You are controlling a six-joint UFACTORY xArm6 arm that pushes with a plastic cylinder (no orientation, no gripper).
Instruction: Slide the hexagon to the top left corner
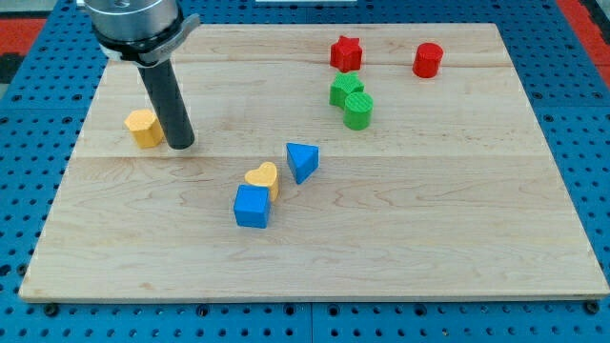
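Note:
A yellow hexagon block (pixel 144 127) lies on the wooden board (pixel 400 219) at the view's left, somewhat below the top left corner. My dark rod comes down from the view's top left, and my tip (pixel 180 146) rests on the board just to the right of the hexagon, very close to or touching its right side.
A yellow heart (pixel 262 178), a blue cube (pixel 253 207) and a blue triangle (pixel 302 161) cluster near the middle. A green star-like block (pixel 345 90) and a green cylinder (pixel 358 111) sit right of centre. A red star (pixel 345 52) and a red cylinder (pixel 428 60) lie at the top right.

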